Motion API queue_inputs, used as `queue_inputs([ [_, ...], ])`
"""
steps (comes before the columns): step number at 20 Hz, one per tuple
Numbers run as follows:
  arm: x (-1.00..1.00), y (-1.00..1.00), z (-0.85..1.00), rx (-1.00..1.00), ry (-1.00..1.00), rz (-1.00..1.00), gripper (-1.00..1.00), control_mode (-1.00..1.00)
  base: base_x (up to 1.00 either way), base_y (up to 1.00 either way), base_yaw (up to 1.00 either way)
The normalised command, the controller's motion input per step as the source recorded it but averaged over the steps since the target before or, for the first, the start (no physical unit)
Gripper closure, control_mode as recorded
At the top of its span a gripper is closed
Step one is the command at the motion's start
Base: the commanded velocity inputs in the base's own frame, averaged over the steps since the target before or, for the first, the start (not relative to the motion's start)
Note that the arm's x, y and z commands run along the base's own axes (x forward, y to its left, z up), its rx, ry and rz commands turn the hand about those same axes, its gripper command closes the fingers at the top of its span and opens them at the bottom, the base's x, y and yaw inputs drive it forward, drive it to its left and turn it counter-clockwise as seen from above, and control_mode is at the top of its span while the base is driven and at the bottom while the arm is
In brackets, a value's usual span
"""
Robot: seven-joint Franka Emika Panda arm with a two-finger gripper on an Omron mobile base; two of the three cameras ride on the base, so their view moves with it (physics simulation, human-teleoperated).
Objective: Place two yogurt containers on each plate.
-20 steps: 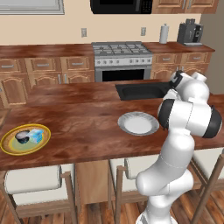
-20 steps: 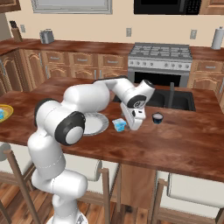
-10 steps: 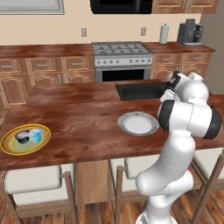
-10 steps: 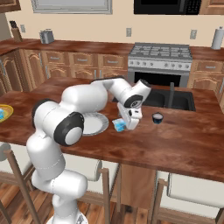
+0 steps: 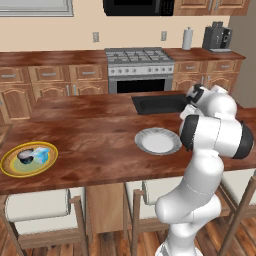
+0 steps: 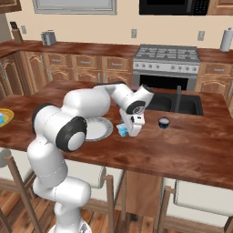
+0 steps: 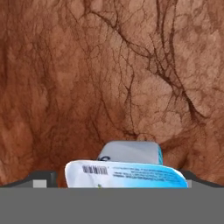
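Now tool lowered around light-blue yogurt cup, jaws wide

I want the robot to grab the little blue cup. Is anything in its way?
Nothing visible is. The open gripper is right down at the small light-blue yogurt cup on the brown wooden counter. In the hand view the cup sits between the fingertips. The round white-grey plate lies just beside it, with bare counter between.
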Motion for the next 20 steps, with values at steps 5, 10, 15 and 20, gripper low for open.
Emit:
queue_inputs([
  [5,0.01,0.03,-0.07,0.0,0.0,0.0,-1.0,-1.0,0.0,0.0,0.0],
  [10,0.0,0.07,-0.12,0.0,0.0,0.0,1.0,-1.0,0.0,0.0,0.0],
  [15,-0.01,0.03,0.03,-0.01,0.0,0.0,1.0,-1.0,0.0,0.0,0.0],
  [20,-0.04,0.29,0.3,-0.05,-0.01,0.03,1.0,-1.0,0.0,0.0,0.0],
])
